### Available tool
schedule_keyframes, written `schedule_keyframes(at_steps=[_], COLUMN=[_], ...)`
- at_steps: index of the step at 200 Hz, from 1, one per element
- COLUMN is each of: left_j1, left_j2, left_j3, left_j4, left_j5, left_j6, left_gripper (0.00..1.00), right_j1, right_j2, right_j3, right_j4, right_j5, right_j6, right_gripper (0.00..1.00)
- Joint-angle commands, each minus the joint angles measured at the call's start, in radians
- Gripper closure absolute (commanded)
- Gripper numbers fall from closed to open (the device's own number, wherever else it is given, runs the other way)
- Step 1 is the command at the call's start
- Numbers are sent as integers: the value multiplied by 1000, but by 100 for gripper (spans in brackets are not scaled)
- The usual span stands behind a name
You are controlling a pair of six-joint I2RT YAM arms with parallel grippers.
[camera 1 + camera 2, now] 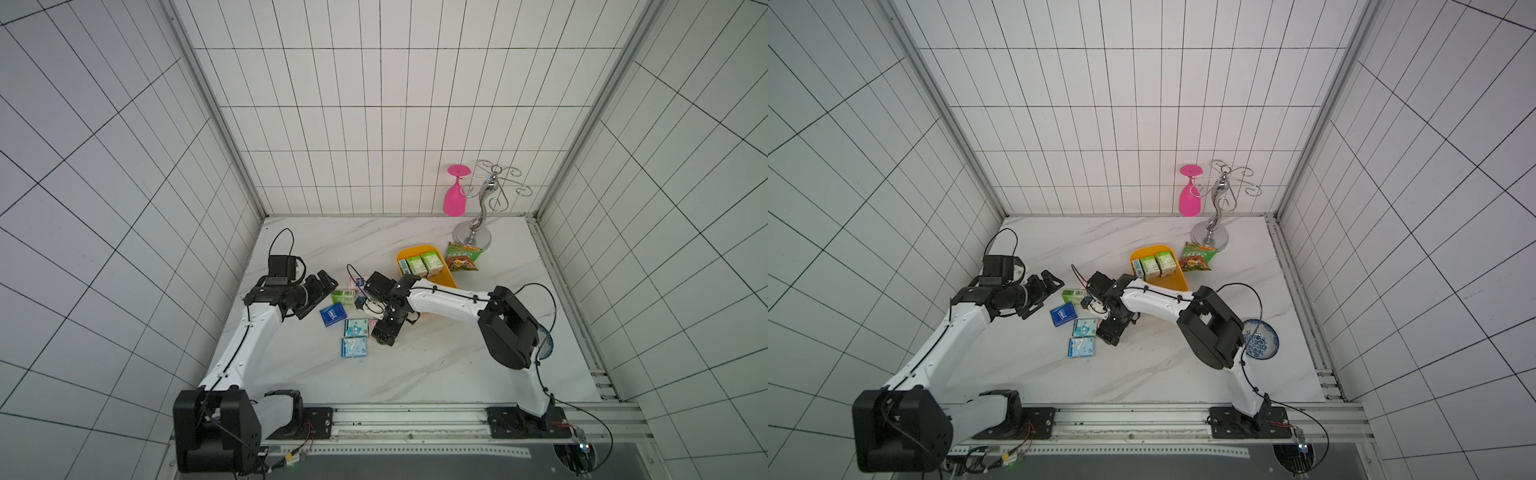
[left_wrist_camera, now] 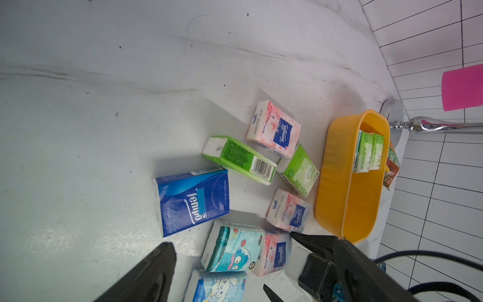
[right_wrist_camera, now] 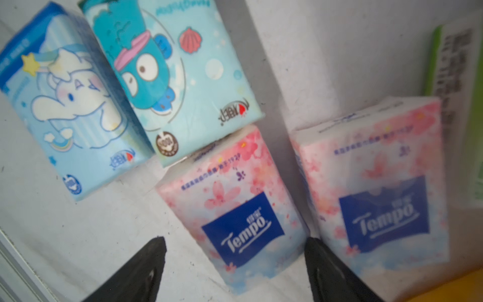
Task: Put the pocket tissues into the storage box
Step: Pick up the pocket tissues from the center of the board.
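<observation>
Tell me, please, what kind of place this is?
Probably a robot test cell, not a home: white grid-lined walls enclose a marble-look table, and two robot arms are bolted to a metal rail at its front edge.

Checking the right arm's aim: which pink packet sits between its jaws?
The pink packet touching the teal cartoon packet; the other pink packet lies outside the jaws.

arms: white shells (image 1: 245, 332) | joints: black housings | cables: black, looped | end effector: black (image 1: 318, 297)

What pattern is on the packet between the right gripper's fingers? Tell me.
Pink cherry blossoms on white with a blue logo patch; clearest in the right wrist view.
</observation>
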Motion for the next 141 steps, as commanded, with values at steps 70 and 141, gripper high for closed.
schedule_keyframes(at_steps=[70,141], left_j1=[11,17], left_j2=[-15,-20], left_j3=[-14,-16], left_j4=[7,4], left_j5=[5,1], left_j6=[18,22], left_gripper=[2,3], right_j1=[31,39], right_j2=[38,28], right_j3=[59,85], right_j4=[-27,-30], right_j5=[90,123], right_j6=[-14,-32], right_gripper=[9,5])
